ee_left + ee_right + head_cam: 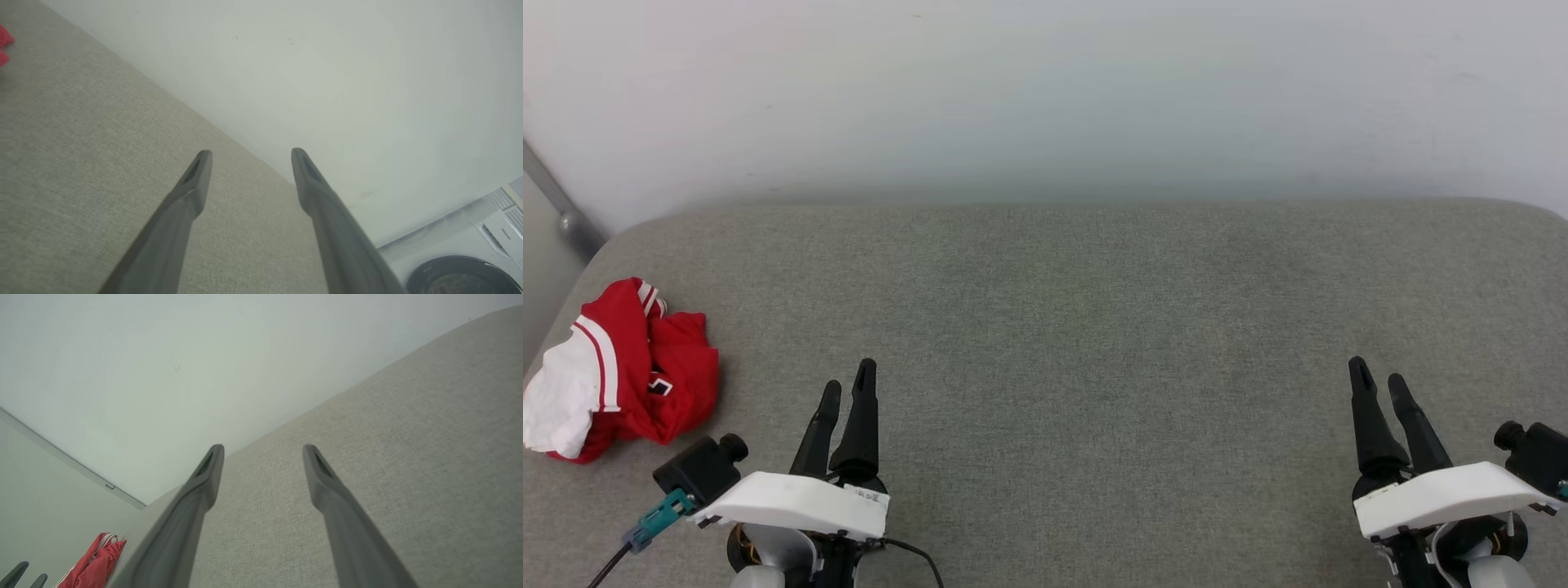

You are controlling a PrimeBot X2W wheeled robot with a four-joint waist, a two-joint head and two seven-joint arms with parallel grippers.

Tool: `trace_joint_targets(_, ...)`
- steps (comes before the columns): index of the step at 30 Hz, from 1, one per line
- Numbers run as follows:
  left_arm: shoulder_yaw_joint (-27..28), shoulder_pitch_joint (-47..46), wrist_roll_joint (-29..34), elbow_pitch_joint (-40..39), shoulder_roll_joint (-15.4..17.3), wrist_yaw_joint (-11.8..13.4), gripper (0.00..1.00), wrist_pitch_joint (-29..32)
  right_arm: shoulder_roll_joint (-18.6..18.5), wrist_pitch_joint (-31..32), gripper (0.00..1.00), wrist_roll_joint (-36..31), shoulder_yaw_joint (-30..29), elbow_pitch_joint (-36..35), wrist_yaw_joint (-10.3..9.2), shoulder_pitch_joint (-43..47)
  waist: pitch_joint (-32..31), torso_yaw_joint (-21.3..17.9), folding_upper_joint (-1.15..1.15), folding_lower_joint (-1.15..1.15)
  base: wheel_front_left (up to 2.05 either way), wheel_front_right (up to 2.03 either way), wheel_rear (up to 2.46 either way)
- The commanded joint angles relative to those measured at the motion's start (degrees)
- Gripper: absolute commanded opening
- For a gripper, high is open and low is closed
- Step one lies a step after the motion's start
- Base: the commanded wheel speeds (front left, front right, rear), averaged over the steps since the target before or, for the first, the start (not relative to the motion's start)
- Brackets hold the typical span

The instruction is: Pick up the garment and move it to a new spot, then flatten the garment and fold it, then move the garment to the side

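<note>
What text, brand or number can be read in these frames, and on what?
"Hisense", faint, likely: white appliance panel beside a dark round door.
Black white-outlined print on the crumpled red-and-white jersey garment: folded over, unreadable.
Small sticker on the white housing behind the left gripper: too small.

Garment (pixel 645 367) soft cloth; grey surface (pixel 1094 327) matt woven fabric
</note>
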Motion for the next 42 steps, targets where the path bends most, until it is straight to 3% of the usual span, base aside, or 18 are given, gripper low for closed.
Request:
trace_joint_targets(1,-0.3,-1.6,2.2,-0.5,0.5,0.0,1.00,-0.5,0.0,-0.5,1.00,-2.1,0.0,-0.5,0.02,-1.6,0.0,0.0,0.00,0.00,0.00,0.00,0.00)
trace_joint_targets(16,-1.2,-1.5,16.8,0.5,0.7,0.1,1.00,-3.0,0.1,-2.5,1.00,-15.7,-0.7,-0.9,0.01,-0.8,-0.5,0.1,0.00,0.00,0.00,0.00,0.00)
trace_joint_targets(42,-3.4,-2.5,34.3,2.7,1.2,1.9,1.00,-6.6,0.1,-4.2,1.00,-31.8,-0.6,-2.1,0.01,-0.5,-0.6,0.5,0.00,0.00,0.00,0.00,0.00)
